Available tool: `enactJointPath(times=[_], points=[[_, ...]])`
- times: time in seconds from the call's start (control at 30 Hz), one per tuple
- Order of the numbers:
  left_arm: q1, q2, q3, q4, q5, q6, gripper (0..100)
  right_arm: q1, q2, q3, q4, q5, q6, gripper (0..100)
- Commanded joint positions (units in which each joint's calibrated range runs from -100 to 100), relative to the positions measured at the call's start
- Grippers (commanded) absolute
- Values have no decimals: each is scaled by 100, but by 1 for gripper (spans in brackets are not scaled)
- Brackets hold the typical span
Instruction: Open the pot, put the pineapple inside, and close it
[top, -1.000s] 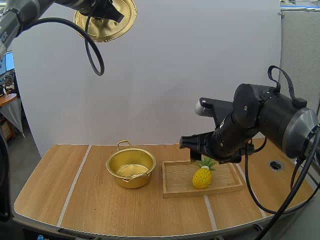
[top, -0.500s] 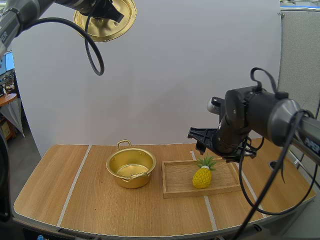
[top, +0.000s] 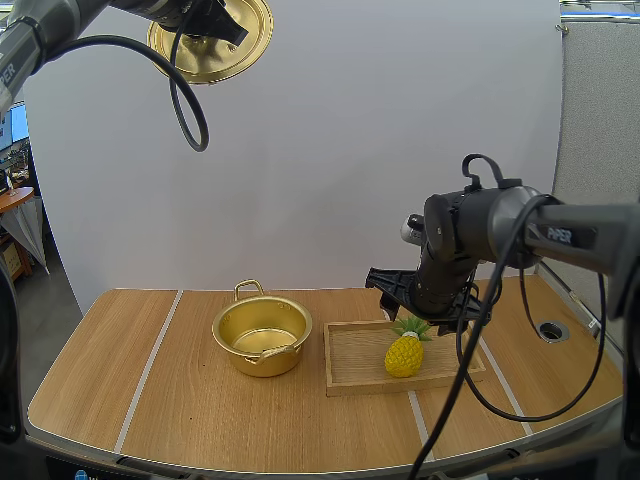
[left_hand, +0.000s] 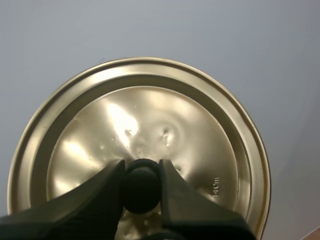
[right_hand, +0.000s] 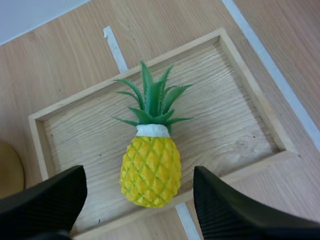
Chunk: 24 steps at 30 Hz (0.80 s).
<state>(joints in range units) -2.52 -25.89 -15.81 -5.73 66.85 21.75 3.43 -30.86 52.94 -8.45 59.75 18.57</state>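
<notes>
The gold pot (top: 262, 338) stands open on the table, left of the wooden tray (top: 350, 372). A yellow pineapple (top: 405, 352) with green leaves lies in the tray (right_hand: 235, 125). My right gripper (top: 425, 312) hangs just above it, open. In the right wrist view the pineapple (right_hand: 150, 165) lies below and between the spread fingers of this gripper (right_hand: 140, 172), untouched. High at the upper left, my left gripper (top: 205, 25) holds the gold lid (top: 238, 45). In the left wrist view that gripper (left_hand: 142, 172) is shut on the lid's black knob (left_hand: 141, 189), with the lid (left_hand: 150, 115) behind it.
White tape lines (top: 150, 365) run across the wooden table. A round hole (top: 552, 329) sits near the table's right edge. Bare tabletop lies in front of the pot and at the left.
My right arm has folded inward and turned its gripper down over the pineapple. The left arm and the lid have stayed put.
</notes>
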Motion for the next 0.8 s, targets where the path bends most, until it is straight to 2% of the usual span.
enactJointPath(times=[0.0,0.77], points=[[-14,-35,-65,40,-210,-42,0,-18,259,-54,-82,-264,66,100],[-14,-35,-65,40,-210,-42,0,-18,1373,-54,-108,-750,155,100]])
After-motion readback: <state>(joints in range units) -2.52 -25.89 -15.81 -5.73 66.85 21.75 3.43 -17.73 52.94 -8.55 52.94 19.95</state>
